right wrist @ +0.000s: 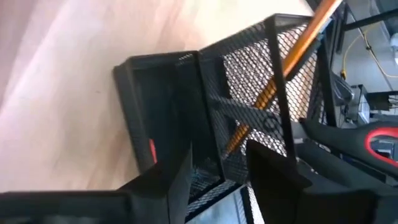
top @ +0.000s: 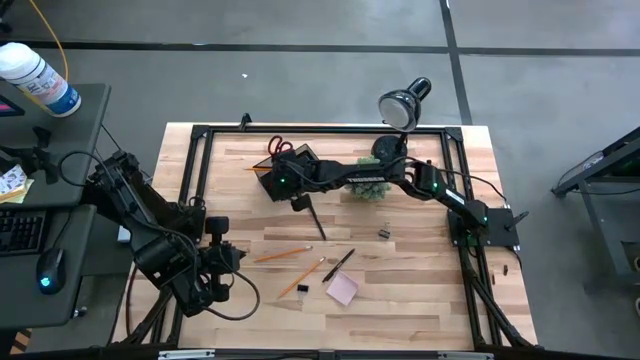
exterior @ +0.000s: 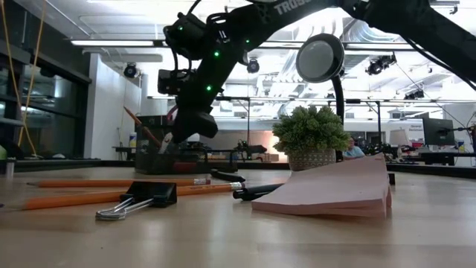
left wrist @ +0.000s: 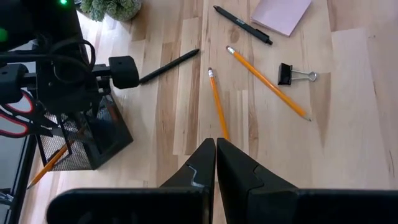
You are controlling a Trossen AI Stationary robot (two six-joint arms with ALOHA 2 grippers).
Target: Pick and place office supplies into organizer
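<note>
The organizer [top: 277,172], a black mesh box, stands at the table's far middle. Red-handled scissors [top: 280,147] stick out of it, and an orange pencil [right wrist: 273,87] leans inside a mesh compartment. My right gripper [right wrist: 217,165] hovers open just above the organizer [right wrist: 186,106], with nothing between its fingers. My left gripper [left wrist: 216,149] is shut and empty above the table's near left. Lying on the table are two pencils [top: 280,255] [top: 300,277], two black pens [top: 338,265] [top: 315,220], two binder clips [top: 302,289] [top: 383,234] and a pink sticky-note pad [top: 342,290].
A green plant [top: 368,185] stands right of the organizer, under my right arm. A black desk lamp [top: 405,105] rises at the far edge. A black frame [top: 200,160] runs round the tabletop. Bare wood lies along the near edge and at the right.
</note>
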